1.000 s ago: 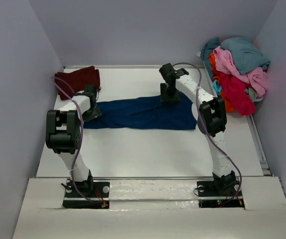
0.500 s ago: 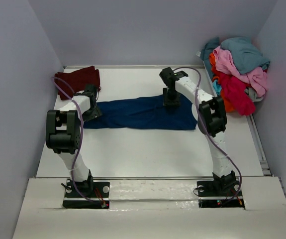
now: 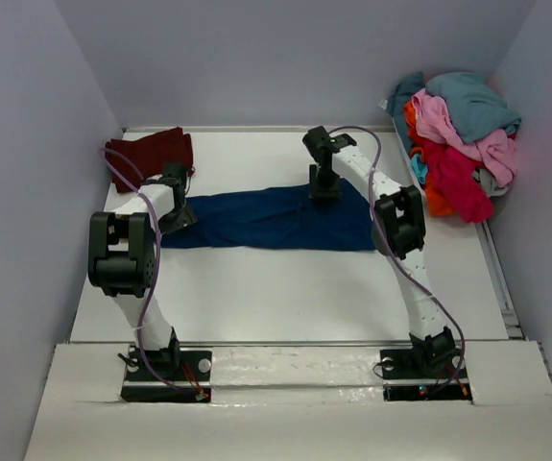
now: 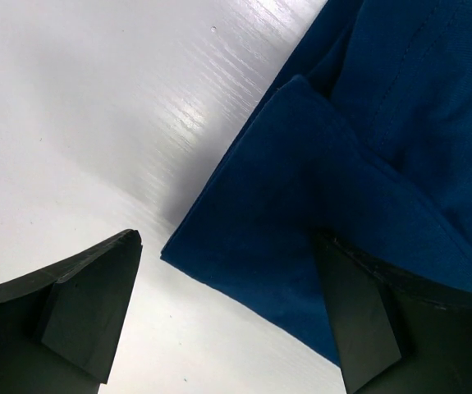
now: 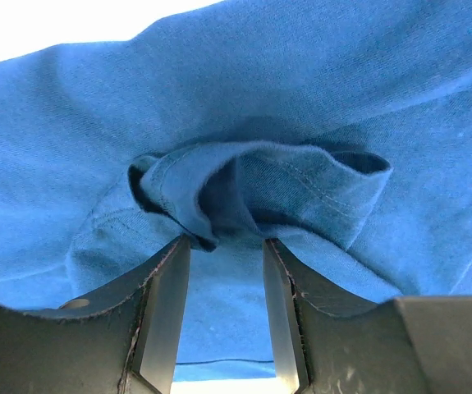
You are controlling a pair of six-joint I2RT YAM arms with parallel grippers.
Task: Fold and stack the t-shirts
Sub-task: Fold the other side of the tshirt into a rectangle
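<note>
A navy blue t-shirt (image 3: 266, 219) lies flat across the middle of the white table (image 3: 285, 288). My left gripper (image 3: 177, 213) is down at its left end. In the left wrist view that gripper (image 4: 227, 246) is wide open, straddling the shirt's corner (image 4: 244, 263). My right gripper (image 3: 324, 185) presses down on the shirt's far edge. In the right wrist view the gripper (image 5: 227, 242) stands partly open, and a raised fold of blue cloth (image 5: 252, 185) is bunched at its fingertips (image 5: 174, 271). A dark maroon t-shirt (image 3: 149, 149) lies folded at the far left.
A heap of loose t-shirts (image 3: 460, 134), teal, pink, red and orange, sits at the far right corner against the wall. Grey walls close in the table on the left, back and right.
The right gripper's jaws have narrowed around the bunched fold, and its wrist has shifted slightly left. The left arm and the shirts have not moved.
</note>
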